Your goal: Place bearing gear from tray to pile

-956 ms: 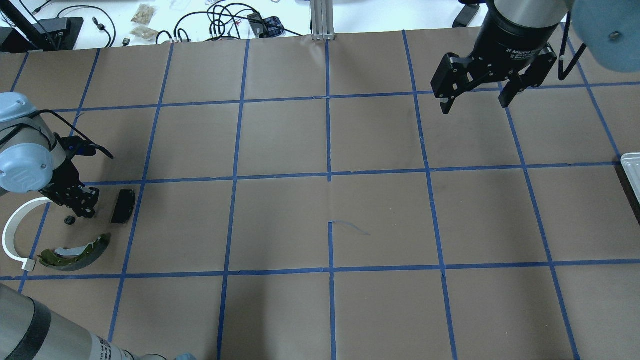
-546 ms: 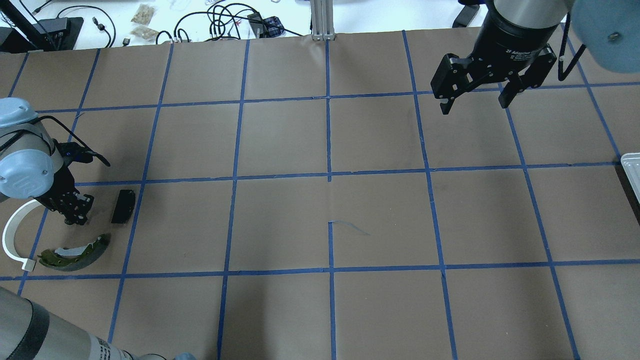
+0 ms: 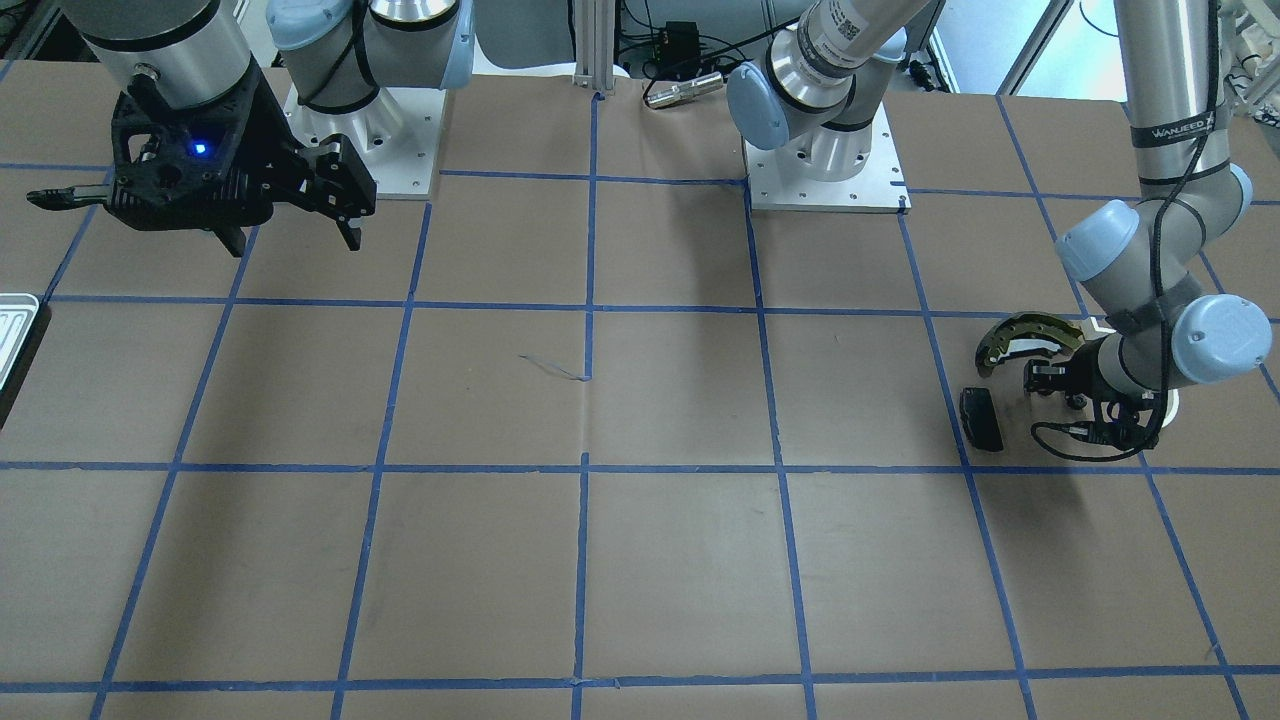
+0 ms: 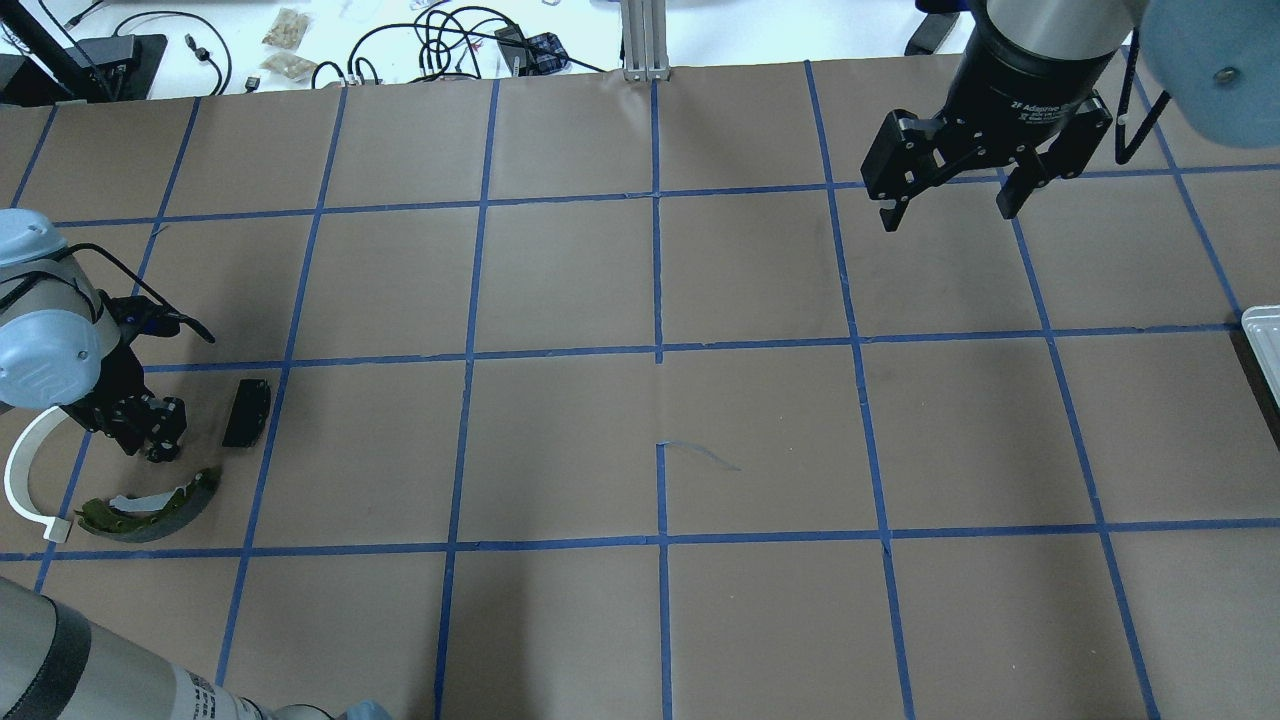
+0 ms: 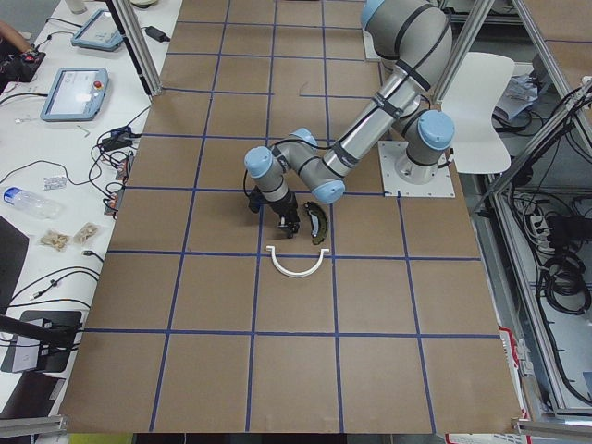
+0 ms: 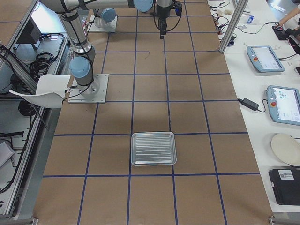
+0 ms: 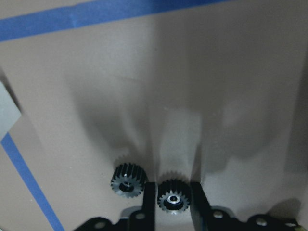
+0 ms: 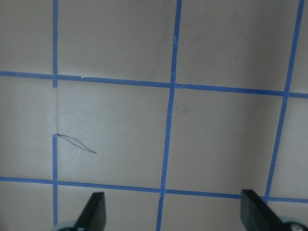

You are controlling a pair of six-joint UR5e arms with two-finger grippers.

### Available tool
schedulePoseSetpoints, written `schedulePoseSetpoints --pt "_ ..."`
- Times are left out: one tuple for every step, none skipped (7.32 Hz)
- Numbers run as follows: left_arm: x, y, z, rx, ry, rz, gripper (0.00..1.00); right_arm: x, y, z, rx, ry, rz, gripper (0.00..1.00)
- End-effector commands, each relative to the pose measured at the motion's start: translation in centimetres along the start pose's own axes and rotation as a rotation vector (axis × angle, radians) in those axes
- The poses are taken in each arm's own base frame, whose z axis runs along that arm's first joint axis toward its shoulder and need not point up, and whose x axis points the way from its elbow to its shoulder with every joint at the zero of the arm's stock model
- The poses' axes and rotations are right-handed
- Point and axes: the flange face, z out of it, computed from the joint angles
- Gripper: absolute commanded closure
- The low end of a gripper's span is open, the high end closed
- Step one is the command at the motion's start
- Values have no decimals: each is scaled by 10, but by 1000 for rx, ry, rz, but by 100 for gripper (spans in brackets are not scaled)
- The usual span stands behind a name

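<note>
Tray well apart from pile

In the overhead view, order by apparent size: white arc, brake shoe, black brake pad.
1. The brake shoe and white arc: similar length, arc partly hidden, so not ranked.
2. The black brake pad: clearly smallest.

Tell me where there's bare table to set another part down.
Free: the squares between the brake pad and the tray. Crowded: the pocket among brake pad, brake shoe and white arc, where the left pincer is letting go of a gear.
</note>
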Motion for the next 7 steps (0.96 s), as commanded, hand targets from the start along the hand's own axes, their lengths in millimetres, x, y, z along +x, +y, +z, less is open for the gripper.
schedulePoseSetpoints --pt "3 -1 -16 15 -19 5 8 0 0 0 0 0 0 0" --pt "5 -1 -27 31 -30 6 8 0 0 0 0 0 0 0" --pt "11 -5 -49 54 -50 18 8 0 0 0 0 0 0 0" --pt "16 -11 -85 66 -61 40 8 0 0 0 0 0 0 0" --pt "24 -16 -120 88 40 40 8 -1 0 0 0 0 -1 0" --pt "36 -17 -150 88 118 -55 8 0 0 0 0 0 0 0" --pt "60 -16 -184 127 189 -46 8 -1 0 0 0 0 -1 0"
